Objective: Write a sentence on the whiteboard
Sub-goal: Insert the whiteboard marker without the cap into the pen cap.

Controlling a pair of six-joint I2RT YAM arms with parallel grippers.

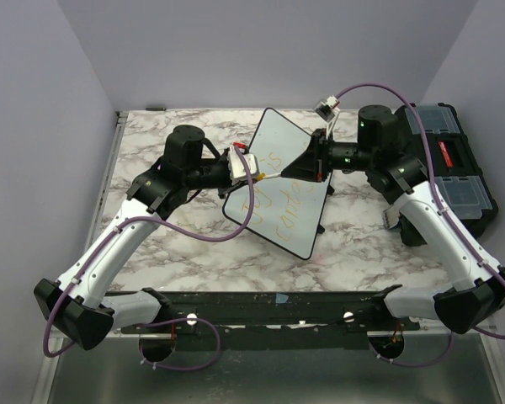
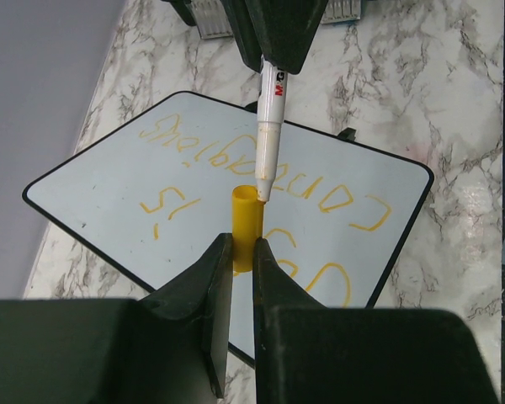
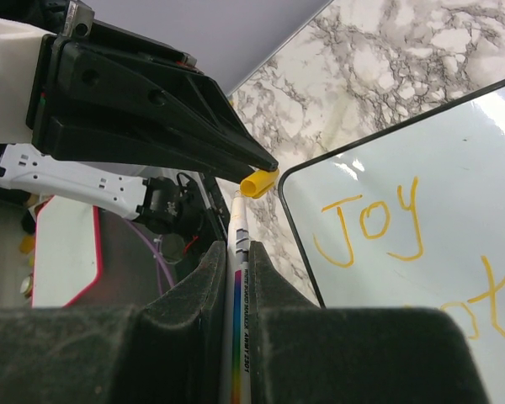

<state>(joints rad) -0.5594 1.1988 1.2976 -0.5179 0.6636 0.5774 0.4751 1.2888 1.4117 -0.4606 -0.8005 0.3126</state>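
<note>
The whiteboard (image 1: pixel 282 139) lies turned at an angle in the middle of the marble table. The sentence (image 1: pixel 278 200) "Joy is contagious" is on it in yellow-orange, and shows in the left wrist view (image 2: pixel 236 156) and in part in the right wrist view (image 3: pixel 370 227). My left gripper (image 1: pixel 254 172) is shut on a yellow marker cap (image 2: pixel 246 223) above the board. My right gripper (image 1: pixel 307 168) is shut on a white marker (image 3: pixel 240 286). The marker's tip (image 2: pixel 262 195) is at the cap's open mouth. Both meet over the board's left part.
A black toolbox (image 1: pixel 454 168) with clear lids stands at the table's right edge, behind my right arm. Grey walls close in the table at the back and sides. A black bar runs along the near edge (image 1: pixel 269 307).
</note>
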